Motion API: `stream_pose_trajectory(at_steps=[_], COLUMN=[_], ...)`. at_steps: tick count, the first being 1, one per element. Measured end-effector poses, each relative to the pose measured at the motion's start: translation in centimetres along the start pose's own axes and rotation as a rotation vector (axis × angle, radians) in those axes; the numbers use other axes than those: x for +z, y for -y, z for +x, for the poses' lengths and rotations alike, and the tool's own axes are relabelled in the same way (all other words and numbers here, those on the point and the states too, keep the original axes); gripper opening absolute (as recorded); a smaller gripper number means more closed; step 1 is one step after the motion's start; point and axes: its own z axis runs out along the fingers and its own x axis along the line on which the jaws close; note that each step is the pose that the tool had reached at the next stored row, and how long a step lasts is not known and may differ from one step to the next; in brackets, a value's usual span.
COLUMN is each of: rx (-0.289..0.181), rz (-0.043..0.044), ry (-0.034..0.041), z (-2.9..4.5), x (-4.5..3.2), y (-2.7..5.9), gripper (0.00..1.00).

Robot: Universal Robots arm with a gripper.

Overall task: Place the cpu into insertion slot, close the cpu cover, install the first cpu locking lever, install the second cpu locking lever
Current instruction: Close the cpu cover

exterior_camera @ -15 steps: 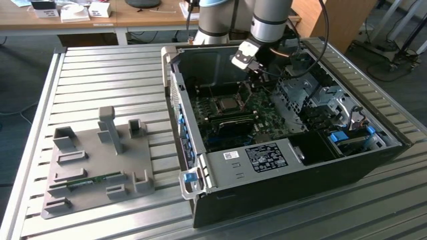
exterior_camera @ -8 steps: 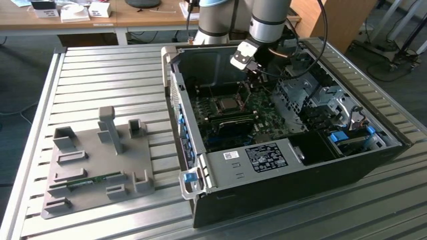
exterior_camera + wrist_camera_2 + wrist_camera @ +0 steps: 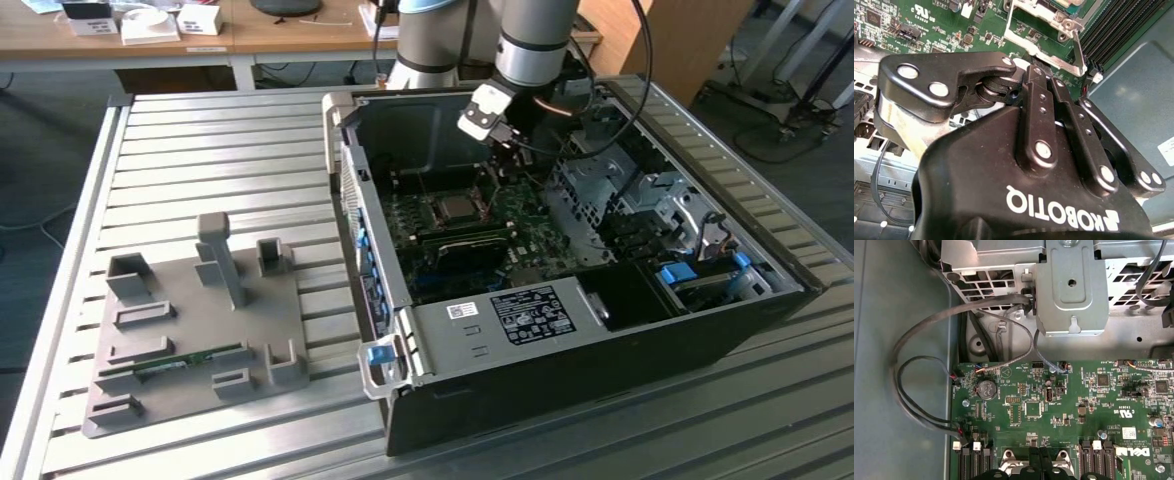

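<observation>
Inside the open computer case [image 3: 441, 390] on the slatted metal counter [image 3: 200, 150], the arm reaches down and its hand [image 3: 511, 172] hangs just above the green motherboard [image 3: 461, 255]. In the first wrist view the hand [image 3: 1039, 458] shows its two dark fingers [image 3: 1034, 460] pressed together, and I can see nothing held between them.

Near the hand, on the exterior view's left of it, the cpu [image 3: 455, 207] lies flat in the insertion slot [image 3: 433, 214], its dull silver top facing up. In the second wrist view, a silvery metal frame that I take for the cpu cover [image 3: 1019, 42] lies just past the front of the hand, close to the fingers, with a thin metal lever [image 3: 1078, 52] standing along its side. Whether the cover is fully down, or the lever latched, I cannot tell. Just beyond that frame run the long black memory slots [image 3: 1106, 27].

In the first wrist view the board [image 3: 1054, 405] spreads out beyond the fingers, with a round coin battery [image 3: 986, 388] on it. Grey cables [image 3: 919, 340] loop off its edge, and a grey metal bracket [image 3: 1069, 285] stands further off.

Well apart from the hand, on the exterior view's left, a grey fixture plate [image 3: 180, 300] rests on the counter outside the case.
</observation>
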Motion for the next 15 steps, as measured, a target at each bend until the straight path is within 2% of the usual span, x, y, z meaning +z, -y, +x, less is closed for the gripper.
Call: stream_pose_trajectory(at_steps=[15], rx=[0.0], rz=[0.0], ry=[-0.0001], z=[-0.04], x=[0.17], y=[1.08], gripper=[0.11])
